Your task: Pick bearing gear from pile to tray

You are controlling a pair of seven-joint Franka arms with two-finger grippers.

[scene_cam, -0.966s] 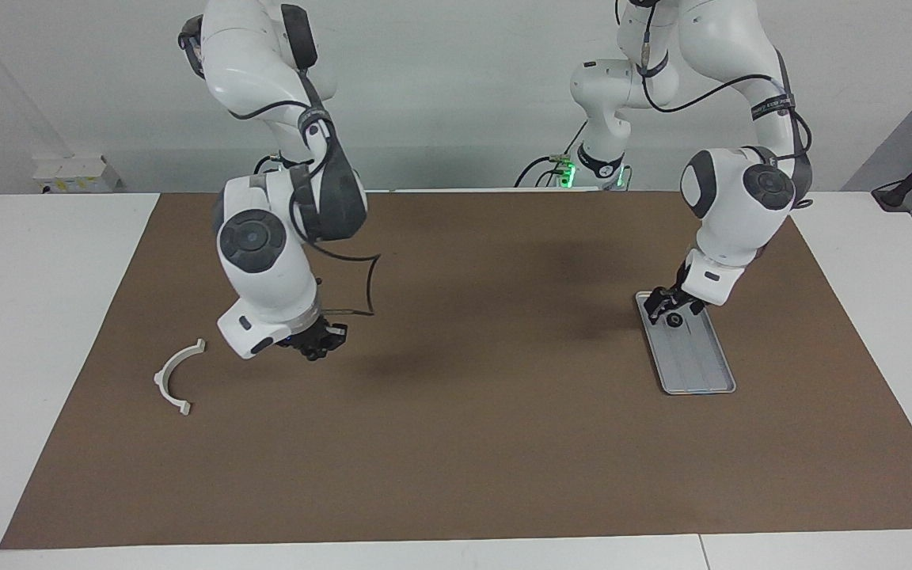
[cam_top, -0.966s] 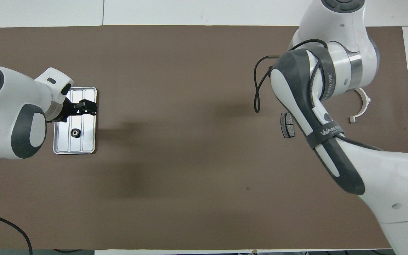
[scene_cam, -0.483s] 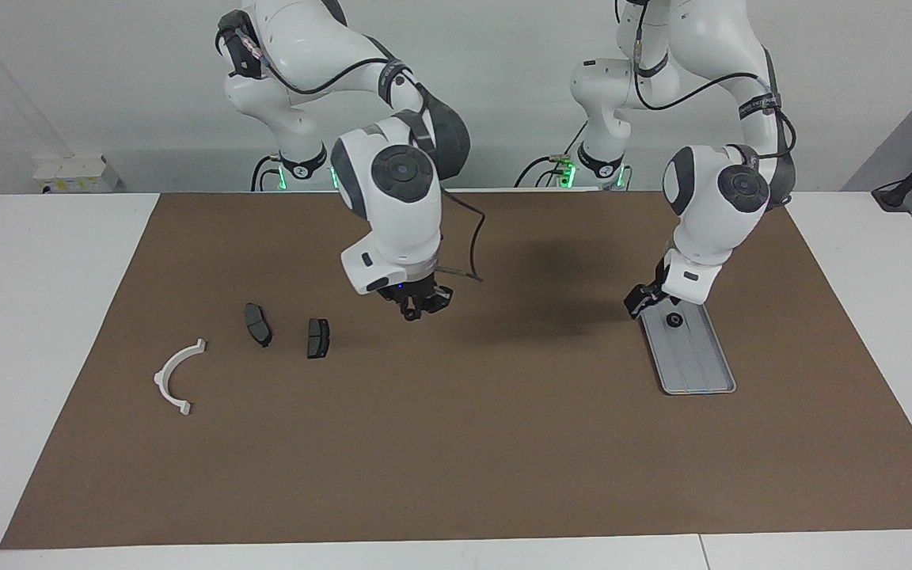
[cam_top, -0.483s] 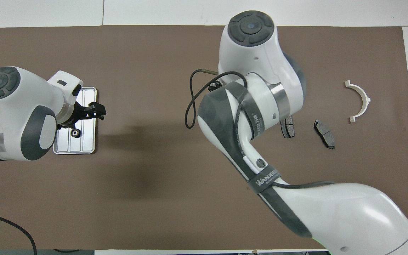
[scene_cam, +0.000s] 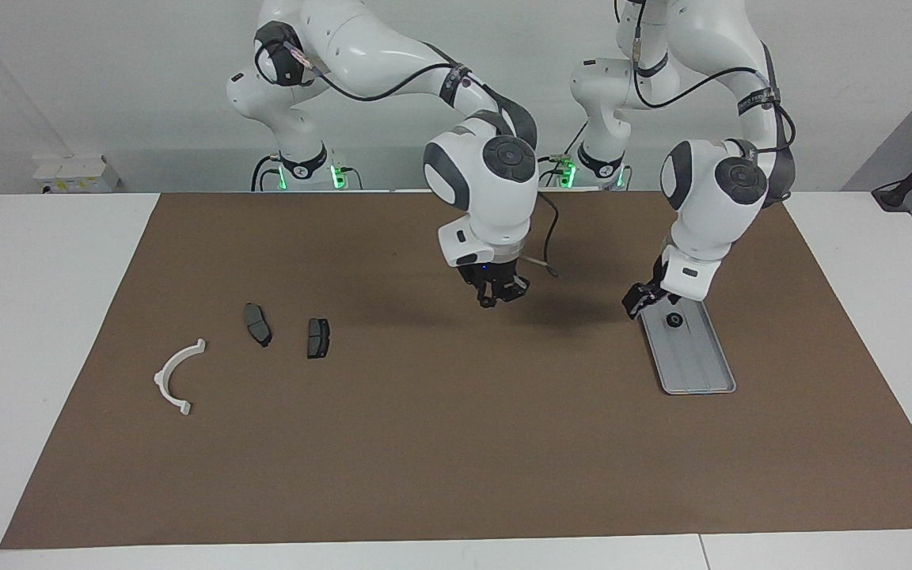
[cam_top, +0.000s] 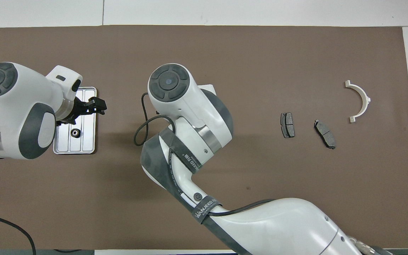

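Bearing gear (scene_cam: 673,319): one small black ring lies in the tray (scene_cam: 701,372), at the tray's end nearer to the robots; it rests flat on the tray floor and nothing grips it; the overhead view shows the same ring (cam_top: 74,132) free on the ribbed metal.

Tray: flat, silver-grey, raised rim, set on the brown mat (scene_cam: 456,443) toward the left arm's end of the surface (scene_cam: 44,317).

Left hand (scene_cam: 640,299): low over the tray's near corner, at its edge toward the middle of the mat; fingers spread wide; nothing between them; in the overhead view the black fingers (cam_top: 96,105) reach past the tray's rim over the mat.

Right hand (scene_cam: 497,294): over bare mat about the middle of the surface, clear of it; fingertips drawn partly together; whether anything small is pinched between them cannot be told; the arm itself covers this hand in the overhead view.

Pile: what shows of it lies toward the right arm's end of the surface, well apart from the tray; two dark grey brake pads (scene_cam: 258,324) (scene_cam: 317,337) lie side by side, apart from each other; a white curved bracket (scene_cam: 175,378) lies farther from the robots than the pads and nearer the mat's edge; all three lie flat on the mat and neither hand touches them.
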